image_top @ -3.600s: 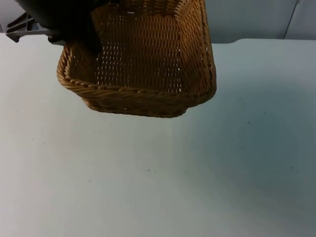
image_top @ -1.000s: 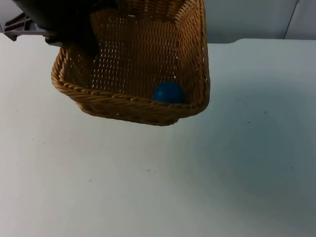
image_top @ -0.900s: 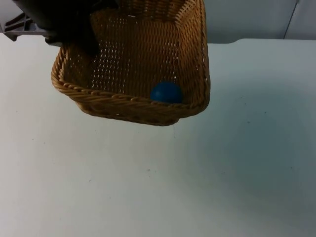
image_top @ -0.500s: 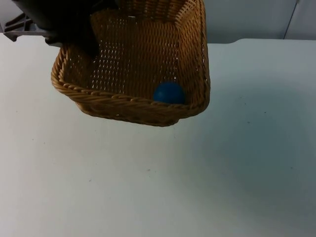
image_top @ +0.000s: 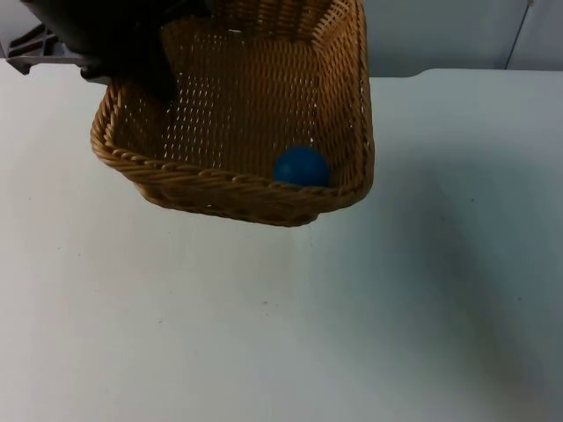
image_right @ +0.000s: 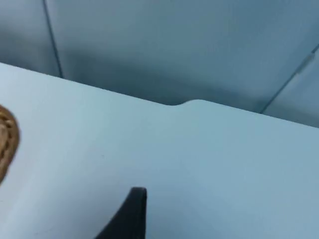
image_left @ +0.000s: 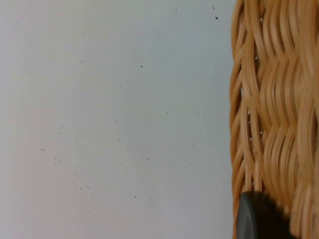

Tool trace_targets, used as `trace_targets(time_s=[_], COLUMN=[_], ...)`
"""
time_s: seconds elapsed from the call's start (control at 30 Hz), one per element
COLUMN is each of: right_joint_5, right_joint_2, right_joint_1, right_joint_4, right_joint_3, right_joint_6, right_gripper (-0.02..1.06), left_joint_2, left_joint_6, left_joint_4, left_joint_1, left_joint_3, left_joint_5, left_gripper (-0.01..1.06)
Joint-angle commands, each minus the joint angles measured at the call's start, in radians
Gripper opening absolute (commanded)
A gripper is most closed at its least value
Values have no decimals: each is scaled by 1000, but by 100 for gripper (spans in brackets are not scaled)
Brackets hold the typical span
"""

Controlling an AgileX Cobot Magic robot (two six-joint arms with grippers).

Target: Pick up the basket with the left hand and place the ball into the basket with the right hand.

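top view – basket (image_top: 237, 189): tan wicker, rectangular, held up off the table and tilted, near rim lower than far rim, shadow on the table under it.
top view – ball (image_top: 301, 165): blue, inside the basket, resting in the near right corner against the front wall.
top view – left gripper (image_top: 157, 81): black, on the basket's left rear rim, clamped on the wicker wall; the dark arm above it covers the basket's rear left corner.
top view – table (image_top: 290, 325): white, a few tiny specks, ends at the wall.
top view – wall (image_top: 449, 35): grey panels behind the table edge.
left wrist view – basket (image_left: 279, 104): woven side wall seen close up, running along one side.
left wrist view – left fingertip (image_left: 259, 219): black, pressed right against the wicker, touching it.
left wrist view – table (image_left: 114, 119): white with small dark specks, beside the basket wall.
right wrist view – right fingertip (image_right: 130, 215): 1 black tip over the table, nothing in it; cannot tell how wide this claw stands.
right wrist view – basket (image_right: 7, 142): a small bit of wicker rim at the frame edge, well apart from the fingertip.
right wrist view – table (image_right: 209, 164): white, with its far edge meeting the wall.
right wrist view – wall (image_right: 174, 45): grey-blue panels with vertical seams.
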Motion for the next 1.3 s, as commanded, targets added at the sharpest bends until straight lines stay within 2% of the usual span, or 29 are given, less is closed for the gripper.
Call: trace_targets(time_s=[0.0,0.23,0.3,0.37,0.4,0.57,0.6,0.7,0.87,0.97,1.27], right_joint_5=[-17,-66,-107,-153,-153,-240,-240,-277,-264,-236,-229], right_joint_2=[-8,-21,-50,-100,-100,-308,-308,-490,-603,-629,-644], right_joint_1=[-68,-92,-92,-92,-92,-92,-92,-92,-92,-92,-92], right_joint_4=[0,62,100,92,92,92,92,62,31,31,11], right_joint_3=[-4,33,105,204,204,447,447,577,652,660,669], right_joint_6=[-8,-8,-1,-1,-1,23,23,69,105,105,105], right_gripper=[104,104,103,102,102,101,101,101,101,101,101], left_joint_2=[-13,-13,-13,-13,-13,-13,-13,-13,-13,-13,31], left_joint_6=[-8,-8,-8,-8,-8,-8,-8,-8,-8,-10,-10], left_joint_4=[-19,-19,-19,-19,-19,-19,-19,-19,-18,-18,-53], left_joint_1=[1,1,1,1,1,1,1,1,1,1,1], left_joint_3=[-2,-2,-2,-2,-2,-2,-2,-2,-2,-2,-2], left_joint_5=[-14,-16,-9,-5,-5,-5,-5,-5,-17,-23,-75], left_gripper=[0,0,0,0,0,0,0,0,0,0,0])
